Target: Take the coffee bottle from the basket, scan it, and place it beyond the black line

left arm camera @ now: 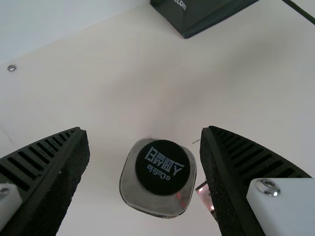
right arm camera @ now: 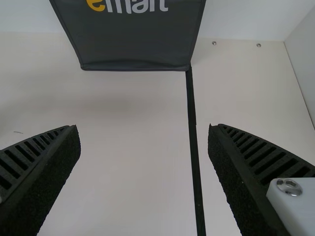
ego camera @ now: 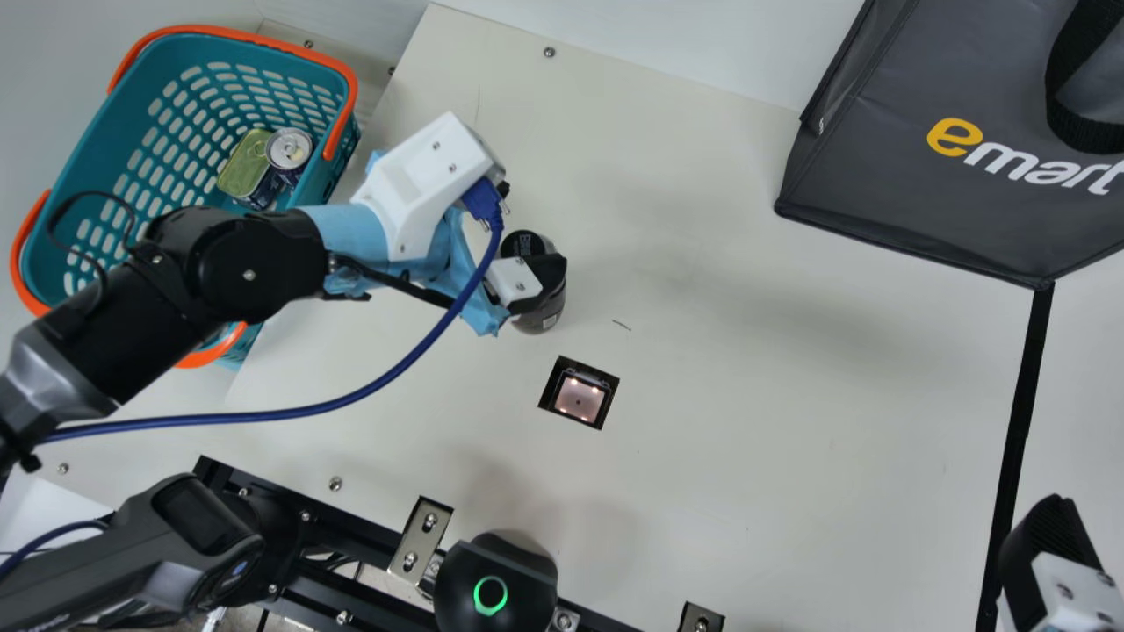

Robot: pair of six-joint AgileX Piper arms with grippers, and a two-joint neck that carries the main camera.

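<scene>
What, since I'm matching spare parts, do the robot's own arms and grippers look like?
The left arm is black with a grey section, light-blue wrapping, an angular white housing and a thick blue cable. The left gripper and right gripper each have black, ribbed, tapering fingers on white mounts with metal screws.

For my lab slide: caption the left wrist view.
The open left tool frames a black-capped coffee bottle on the cream table.
</scene>
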